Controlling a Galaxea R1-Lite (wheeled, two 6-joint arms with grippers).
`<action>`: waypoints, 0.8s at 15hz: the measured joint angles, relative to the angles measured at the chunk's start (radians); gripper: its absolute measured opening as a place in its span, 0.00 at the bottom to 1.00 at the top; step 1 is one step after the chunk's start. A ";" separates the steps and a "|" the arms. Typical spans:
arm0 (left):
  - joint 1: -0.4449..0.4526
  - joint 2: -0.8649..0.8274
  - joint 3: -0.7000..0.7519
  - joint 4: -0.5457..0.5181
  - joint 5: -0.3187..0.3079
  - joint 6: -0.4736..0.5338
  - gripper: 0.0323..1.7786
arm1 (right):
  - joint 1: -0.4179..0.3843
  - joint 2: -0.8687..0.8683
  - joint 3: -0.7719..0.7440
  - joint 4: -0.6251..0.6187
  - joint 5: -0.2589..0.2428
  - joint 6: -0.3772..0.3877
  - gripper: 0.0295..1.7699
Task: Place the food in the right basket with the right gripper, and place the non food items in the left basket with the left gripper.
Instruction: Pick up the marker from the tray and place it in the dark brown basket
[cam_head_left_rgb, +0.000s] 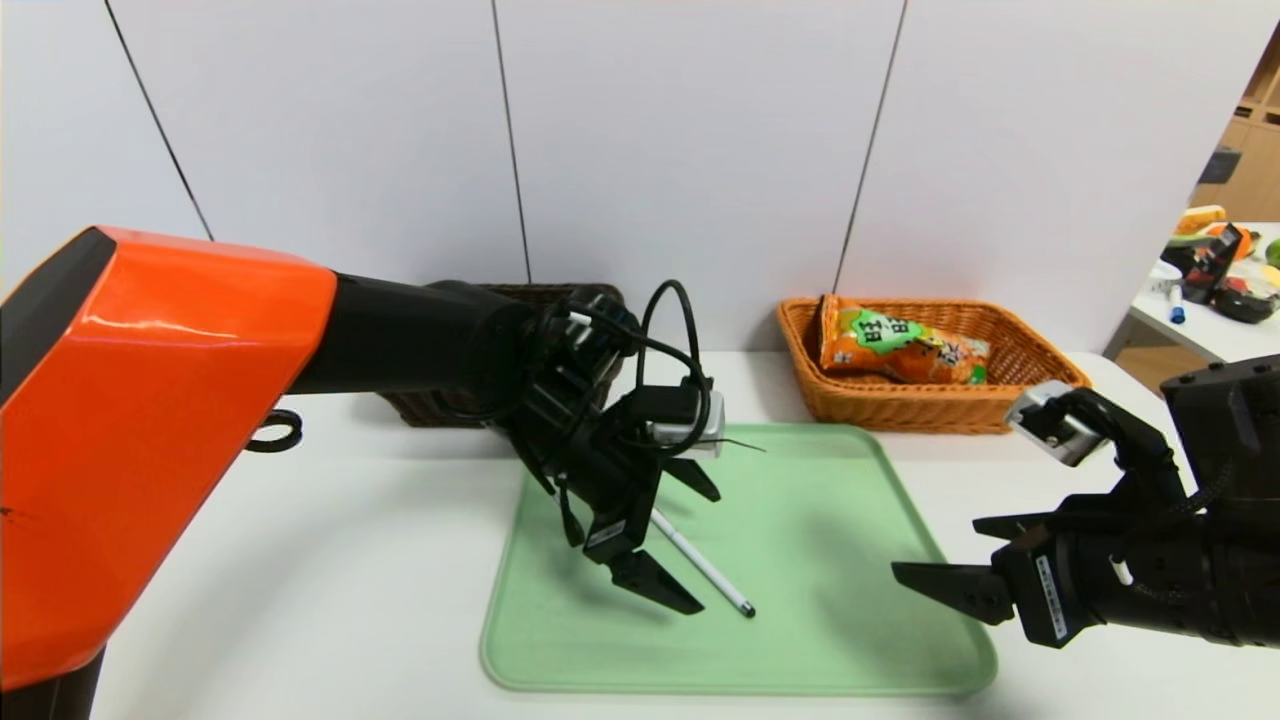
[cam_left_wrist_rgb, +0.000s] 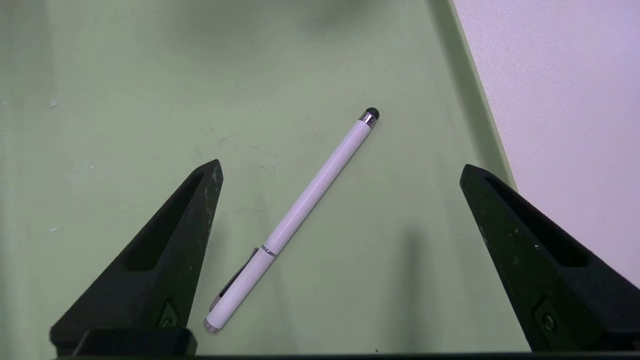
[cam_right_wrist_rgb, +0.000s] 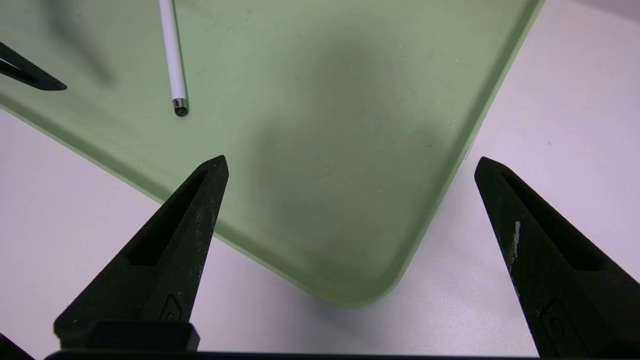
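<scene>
Over the tray (cam_head_left_rgb: 820, 660), our left gripper (cam_head_left_rgb: 700, 552) gapes empty; we see the pen (cam_head_left_rgb: 700, 560) between its 2 fingers, pointing to 5 o'clock; our right gripper (cam_head_left_rgb: 935, 546), wide and empty, hovers at 3 o'clock.

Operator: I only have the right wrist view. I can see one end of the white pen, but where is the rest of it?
Observer: The whole pen lies flat on the green tray; its clip end shows between the left gripper's open fingers, not held.

Operator: And the snack bag? None of it reaches my picture.

Observer: The orange snack bag is in the orange-tan basket, its green label showing.

Operator: Where does the pen's basket stand, then?

Observer: The dark brown basket stands behind the left arm, which hides much of it. The right gripper hovers open by the tray's right edge.
</scene>
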 joint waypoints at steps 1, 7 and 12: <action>0.000 0.004 -0.012 0.017 -0.003 0.002 0.95 | 0.000 0.001 0.000 0.000 0.000 0.000 0.96; 0.000 0.041 -0.125 0.186 -0.080 0.041 0.95 | -0.001 0.014 0.000 0.000 -0.002 0.000 0.96; -0.006 0.095 -0.157 0.187 -0.113 0.166 0.95 | -0.013 0.016 0.001 0.000 -0.001 0.000 0.96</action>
